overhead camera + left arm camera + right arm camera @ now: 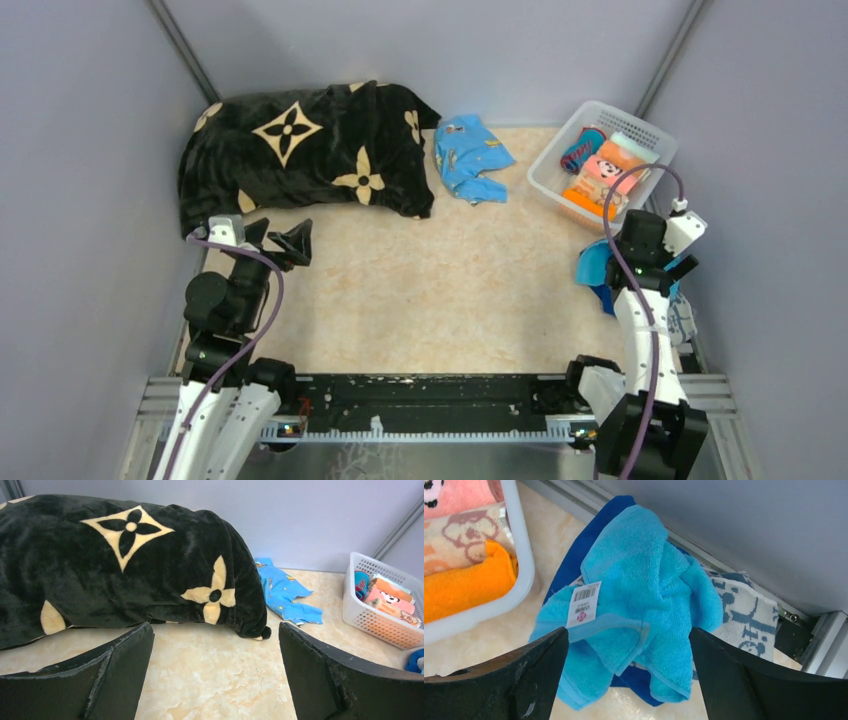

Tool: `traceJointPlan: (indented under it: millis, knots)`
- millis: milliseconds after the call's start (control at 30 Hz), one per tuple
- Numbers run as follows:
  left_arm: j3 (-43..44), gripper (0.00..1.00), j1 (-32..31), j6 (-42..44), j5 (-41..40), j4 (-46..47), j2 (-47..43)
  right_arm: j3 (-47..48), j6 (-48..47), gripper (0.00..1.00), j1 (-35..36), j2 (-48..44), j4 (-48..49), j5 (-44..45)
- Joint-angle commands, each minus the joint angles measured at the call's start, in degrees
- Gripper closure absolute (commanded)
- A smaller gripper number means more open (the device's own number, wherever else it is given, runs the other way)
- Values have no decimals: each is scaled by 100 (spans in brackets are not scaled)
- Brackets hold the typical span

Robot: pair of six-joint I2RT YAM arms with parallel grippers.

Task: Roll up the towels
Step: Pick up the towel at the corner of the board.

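My right gripper (628, 632) hovers over the towel pile at the table's (210, 680) right edge, fingers spread wide and holding nothing. 3 towels here: the turquoise towel (634, 580) is crumpled on top with its tag showing, the royal-blue towel (574, 565) is under it, and the white printed towel (744, 615) lies by the wall rail. The basket (521, 555) sits just beside the pile, on the far side. My left gripper (216, 630) is also wide and empty, facing the black blanket (100, 570) at far left.

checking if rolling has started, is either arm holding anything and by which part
Nothing is held. Both pairs of jaws are open and empty: the right over the turquoise towel, the left facing the black blanket.
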Motion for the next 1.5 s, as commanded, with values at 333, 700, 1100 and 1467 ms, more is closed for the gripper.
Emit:
traceJointPlan:
  millis: [333,700,1100,1467]
  knots:
    - [-36,1,-48,-40,258,190,-24,-461,169,21,-541,764,1629,-972]
    - [-51,1,-57,-45,410,261,27,180,-7,100,-572,-114,722,-923]
    - [-45,1,-57,4,793,335,94,3186,-744,100,2327,-219,-899,-5]
    - [-18,1,-57,22,1059,305,133,5733,-1776,100,6455,2267,-1228,796]
